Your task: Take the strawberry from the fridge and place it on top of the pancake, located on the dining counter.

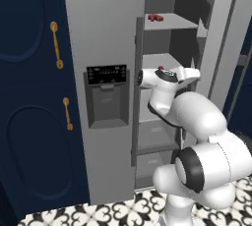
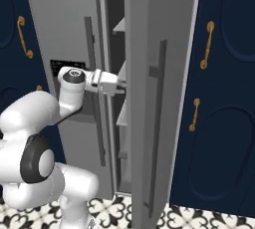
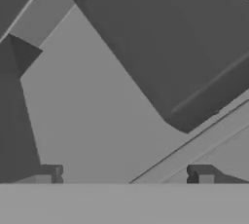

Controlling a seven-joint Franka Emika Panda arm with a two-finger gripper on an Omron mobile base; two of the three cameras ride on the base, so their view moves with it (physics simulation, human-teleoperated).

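Note:
The fridge (image 1: 106, 48) is a tall grey unit. Its left door with the black dispenser is closed and its right door (image 2: 154, 98) stands open. A tiny red strawberry (image 1: 160, 67) peeks over my wrist on the middle shelf (image 1: 165, 61). My gripper (image 1: 197, 74) reaches behind the open door at that shelf's height, to the right of the berry. From the right base view the gripper (image 2: 121, 86) disappears behind the door's edge. In the hand view the gripper (image 3: 126, 174) is open, its tips wide apart towards the door's grey inner side. The pancake and the dining counter are out of view.
A blockier dark-red item (image 1: 156, 17) lies on the upper shelf (image 1: 170, 22). Navy cabinets with gold handles (image 1: 57, 44) flank the fridge on the left, and another navy cabinet (image 2: 224, 83) stands on the right. The open door (image 1: 224, 38) hems in the arm's right side.

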